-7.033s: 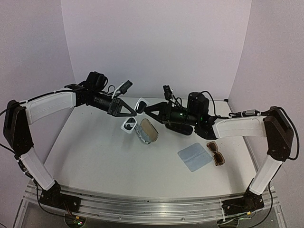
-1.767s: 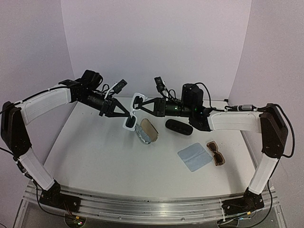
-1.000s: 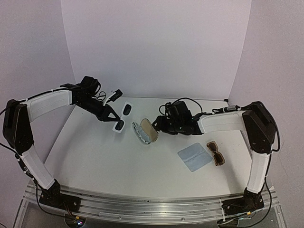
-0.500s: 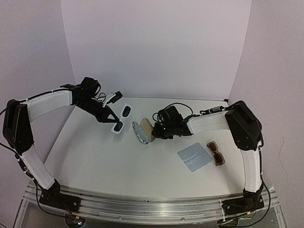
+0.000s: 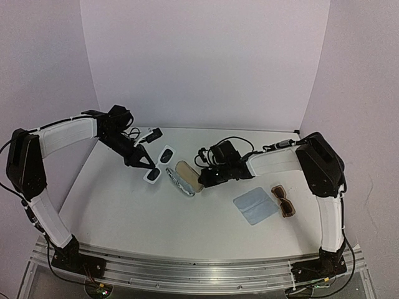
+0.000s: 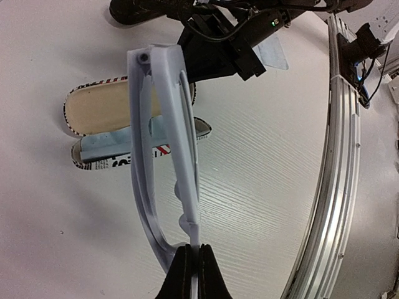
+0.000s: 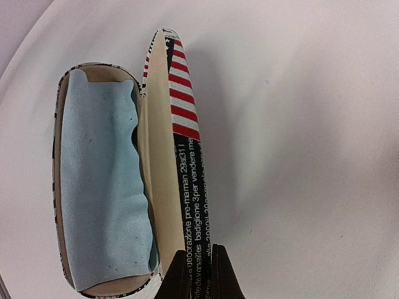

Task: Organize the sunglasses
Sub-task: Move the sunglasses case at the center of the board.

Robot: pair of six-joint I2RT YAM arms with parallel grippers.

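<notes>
The white sunglasses (image 5: 159, 166) with dark lenses hang just left of the open stripe-patterned case (image 5: 185, 177). My left gripper (image 5: 145, 166) is shut on the white front frame near the nose bridge, and the frame (image 6: 163, 124) points toward the case (image 6: 106, 112). My right gripper (image 5: 202, 177) is shut on the rim of the case's raised lid (image 7: 189, 162). A light-blue cloth (image 7: 103, 187) lies in the case's flat half. The brown sunglasses (image 5: 284, 200) lie folded on the table at the right.
A square light-blue cloth (image 5: 255, 206) lies left of the brown pair. A black case (image 6: 134, 9) sits behind the right arm, mostly hidden in the top view. The metal rail (image 6: 340, 162) runs along the table's near edge.
My right gripper has closed on the patterned case's lid and the case has shifted a little to the left. My left gripper has lowered the white sunglasses slightly toward the case.
</notes>
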